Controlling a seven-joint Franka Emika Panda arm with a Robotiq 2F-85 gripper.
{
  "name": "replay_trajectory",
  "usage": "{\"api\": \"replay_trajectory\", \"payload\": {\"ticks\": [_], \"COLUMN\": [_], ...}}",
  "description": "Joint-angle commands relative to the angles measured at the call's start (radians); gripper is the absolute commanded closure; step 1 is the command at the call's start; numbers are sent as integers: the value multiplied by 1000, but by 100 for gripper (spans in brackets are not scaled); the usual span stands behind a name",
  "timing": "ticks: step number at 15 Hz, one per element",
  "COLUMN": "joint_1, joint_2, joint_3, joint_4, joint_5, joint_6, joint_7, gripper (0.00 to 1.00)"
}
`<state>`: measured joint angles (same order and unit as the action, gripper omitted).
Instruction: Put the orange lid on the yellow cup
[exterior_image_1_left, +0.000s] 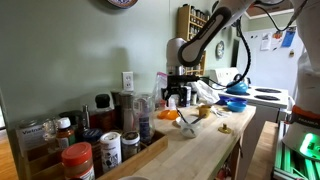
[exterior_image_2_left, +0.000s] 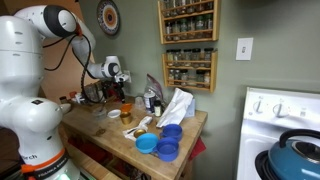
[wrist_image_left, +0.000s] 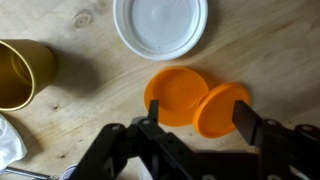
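Observation:
In the wrist view a flat bright-orange lid (wrist_image_left: 222, 108) lies tilted on the wooden counter, leaning against a second round orange piece (wrist_image_left: 172, 92). My gripper (wrist_image_left: 198, 120) is open just above them. Its left finger is at the left rim of the round piece and its right finger at the right rim of the tilted lid. The yellow cup (wrist_image_left: 20, 72) stands upright and open at the left edge, well apart from the lid. In both exterior views the gripper (exterior_image_1_left: 176, 98) (exterior_image_2_left: 121, 90) points down over the counter.
A white round lid (wrist_image_left: 160, 25) lies just beyond the orange pieces. A white cloth (wrist_image_left: 10, 145) is at the lower left. Spice jars (exterior_image_1_left: 78, 158) crowd the counter's near end. Blue cups (exterior_image_2_left: 166, 144) stand at the counter's edge. A blue pot (exterior_image_2_left: 296, 156) sits on the stove.

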<state>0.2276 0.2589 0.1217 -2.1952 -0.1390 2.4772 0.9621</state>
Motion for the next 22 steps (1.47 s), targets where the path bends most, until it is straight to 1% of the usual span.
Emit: {"api": "replay_trajectory", "payload": {"ticks": [1, 2, 4, 5, 6, 7, 8, 9, 10, 13, 14, 15, 17, 18, 21, 22], "joint_1": [42, 48, 60, 65, 71, 76, 81, 85, 88, 97, 99, 100, 101, 102, 106, 107], "joint_2": [64, 75, 95, 102, 107, 113, 118, 122, 127, 136, 138, 140, 145, 147, 146, 143], "joint_3": [-46, -52, -64, -68, -73, -76, -80, -82, -84, -91, -93, -94, -97, -99, -102, -103], "joint_4": [37, 46, 61, 68, 74, 79, 86, 92, 98, 109, 111, 113, 115, 115, 117, 115], "joint_5": [-51, -53, -62, -63, -66, -67, -68, -69, -69, -69, -68, -67, -66, -66, -68, -69], "joint_6": [33, 29, 23, 22, 23, 23, 22, 22, 20, 16, 16, 16, 16, 16, 16, 18], "joint_7": [86, 95, 111, 118, 126, 130, 136, 140, 142, 150, 152, 151, 150, 150, 151, 152], "gripper": [37, 42, 48, 49, 46, 49, 46, 48, 47, 53, 75, 77, 94, 99, 100, 98]}}
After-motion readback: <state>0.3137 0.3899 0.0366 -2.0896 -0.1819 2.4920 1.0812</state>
